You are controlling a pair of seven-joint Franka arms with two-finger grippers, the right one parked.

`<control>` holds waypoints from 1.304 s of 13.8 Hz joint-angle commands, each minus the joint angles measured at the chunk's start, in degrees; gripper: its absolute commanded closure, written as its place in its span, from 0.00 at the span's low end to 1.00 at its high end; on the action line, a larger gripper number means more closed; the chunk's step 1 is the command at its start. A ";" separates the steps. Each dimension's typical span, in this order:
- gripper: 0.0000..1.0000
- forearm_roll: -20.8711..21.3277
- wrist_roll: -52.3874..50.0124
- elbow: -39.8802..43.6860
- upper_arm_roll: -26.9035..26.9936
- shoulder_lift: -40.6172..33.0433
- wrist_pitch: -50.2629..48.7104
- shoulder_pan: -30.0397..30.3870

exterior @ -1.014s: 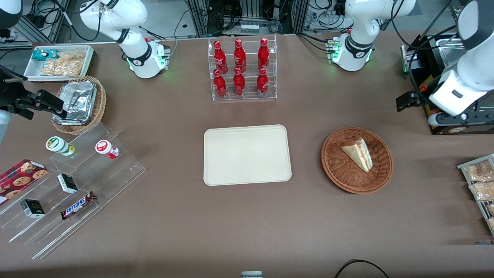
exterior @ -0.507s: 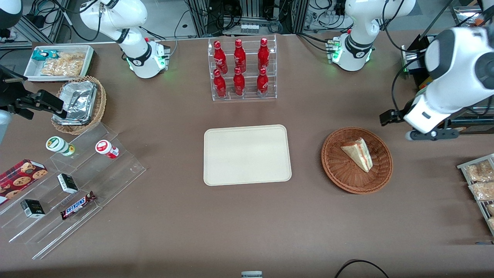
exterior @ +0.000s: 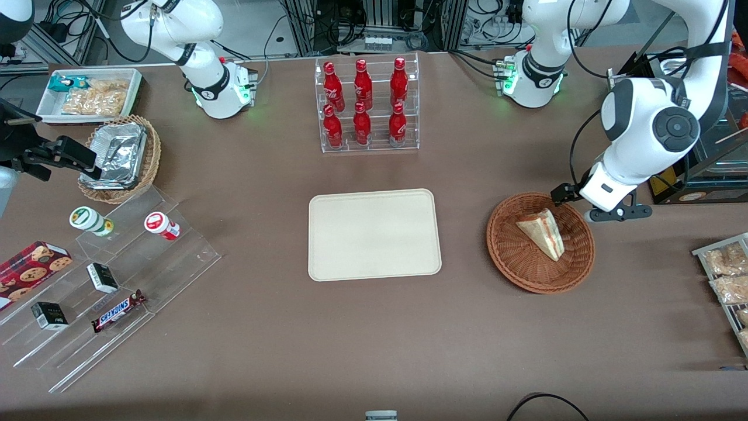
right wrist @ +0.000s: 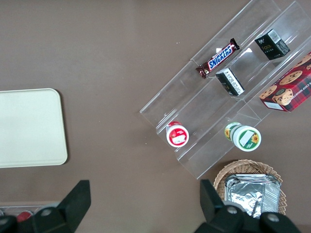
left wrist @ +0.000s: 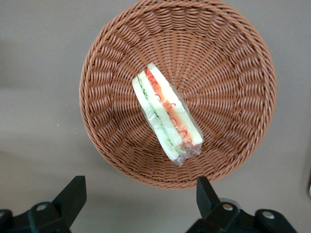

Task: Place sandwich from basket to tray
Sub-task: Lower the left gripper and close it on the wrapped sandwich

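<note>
The sandwich (exterior: 543, 233) (left wrist: 167, 116), a wrapped white wedge with red and green filling, lies in the round reddish-brown basket (exterior: 526, 279) (left wrist: 228, 73). The cream tray (exterior: 374, 234) (right wrist: 29, 126) lies flat beside the basket, toward the parked arm's end, with nothing on it. My left gripper (exterior: 605, 204) (left wrist: 138, 194) hangs above the basket's rim on the side farther from the front camera, toward the working arm's end. It is open wide and holds nothing. Its black fingertips (left wrist: 73, 191) stand over bare table just off the rim, short of the sandwich.
A clear rack of red bottles (exterior: 365, 105) stands farther from the camera than the tray. Steel pans of snacks (exterior: 727, 280) sit at the working arm's end, and a black box (exterior: 689, 187) close by the arm. An acrylic snack stand (exterior: 117, 275) and a tan foil basket (exterior: 120, 158) sit toward the parked arm's end.
The left arm has swung in from the table's end toward the basket, and its gripper now hangs at the basket's rim. Sandwich, basket and tray have not moved.
</note>
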 commanded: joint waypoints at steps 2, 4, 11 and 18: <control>0.00 0.78 -14.37 -2.55 0.14 0.34 6.33 -2.66; 0.00 0.78 -21.05 -3.69 0.14 0.78 8.28 -3.38; 0.00 0.17 -42.61 -3.61 0.05 5.78 13.91 -4.43; 0.00 0.17 -43.94 -3.43 0.05 11.49 18.92 -4.26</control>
